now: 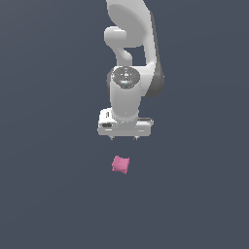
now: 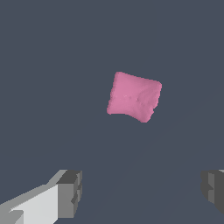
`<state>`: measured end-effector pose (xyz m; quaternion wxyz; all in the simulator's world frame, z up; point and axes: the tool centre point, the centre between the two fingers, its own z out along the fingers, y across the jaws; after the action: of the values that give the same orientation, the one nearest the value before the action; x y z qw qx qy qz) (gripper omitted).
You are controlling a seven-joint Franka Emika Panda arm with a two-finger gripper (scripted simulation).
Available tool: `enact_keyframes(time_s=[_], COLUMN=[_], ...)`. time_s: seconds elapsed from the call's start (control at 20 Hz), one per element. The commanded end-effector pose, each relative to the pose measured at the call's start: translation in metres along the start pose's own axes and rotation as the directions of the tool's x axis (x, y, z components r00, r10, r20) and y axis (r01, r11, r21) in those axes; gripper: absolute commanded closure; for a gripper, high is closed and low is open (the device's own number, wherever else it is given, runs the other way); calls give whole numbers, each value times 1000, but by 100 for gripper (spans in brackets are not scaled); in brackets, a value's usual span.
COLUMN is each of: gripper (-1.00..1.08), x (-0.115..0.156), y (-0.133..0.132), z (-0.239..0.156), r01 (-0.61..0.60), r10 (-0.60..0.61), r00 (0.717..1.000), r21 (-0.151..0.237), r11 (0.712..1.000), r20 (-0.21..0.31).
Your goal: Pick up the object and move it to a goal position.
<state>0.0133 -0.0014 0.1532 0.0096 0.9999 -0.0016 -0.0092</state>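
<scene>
Hovering spread-fingered, claw (image 1: 124, 138) above unmarked pink object (image 1: 120, 165).

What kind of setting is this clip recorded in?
Most likely a bare simulated test scene, not a real room. The ground is one flat, featureless dark grey-blue plane with no walls or furniture. The only things in view are the smooth white arm with its open tool and a small pink object.

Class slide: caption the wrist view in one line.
Open tool poised apart from the pink pillow-shaped object.
</scene>
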Motion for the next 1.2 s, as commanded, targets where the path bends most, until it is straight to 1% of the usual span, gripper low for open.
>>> enact_keyframes(time_s=[0.0, 0.35, 0.6, 0.9, 1.15], gripper=[-92, -92, -92, -92, -92], x=[9, 41, 58, 67, 67], y=[1, 7, 11, 13, 13], z=[6, 34, 50, 62, 63], r01=[-28, -139, -200, -237, -239], r10=[28, 139, 200, 238, 239], r00=[1000, 990, 980, 971, 971], r21=[3, 14, 19, 23, 23], r11=[1000, 990, 980, 971, 971], r20=[-1, -8, -11, -13, -12])
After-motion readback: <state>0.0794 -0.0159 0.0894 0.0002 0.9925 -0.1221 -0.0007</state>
